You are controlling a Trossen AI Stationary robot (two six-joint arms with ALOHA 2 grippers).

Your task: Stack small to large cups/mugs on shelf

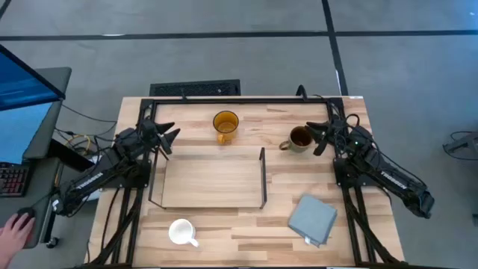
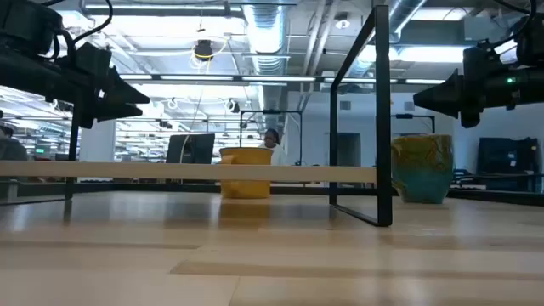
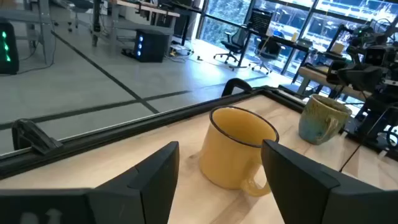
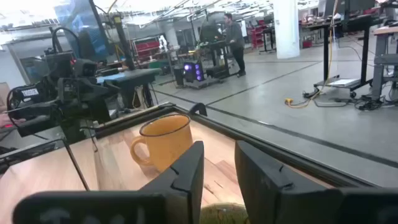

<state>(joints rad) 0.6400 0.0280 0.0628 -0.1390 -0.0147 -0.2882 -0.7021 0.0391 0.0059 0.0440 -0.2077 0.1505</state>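
The amber-yellow mug stands on the table behind the shelf. It also shows in the left wrist view. The olive-brown mug stands to the right of the shelf. The small white mug stands near the front edge. My left gripper is open and empty above the shelf's far left corner, pointing toward the amber mug. My right gripper is open with a narrow gap. It hovers just right of and above the olive mug, whose rim shows below its fingers.
A folded grey cloth lies at the front right. The shelf's black wire ends stand upright. A black frame runs along the table's far edge. A person's hand shows off the table at the left.
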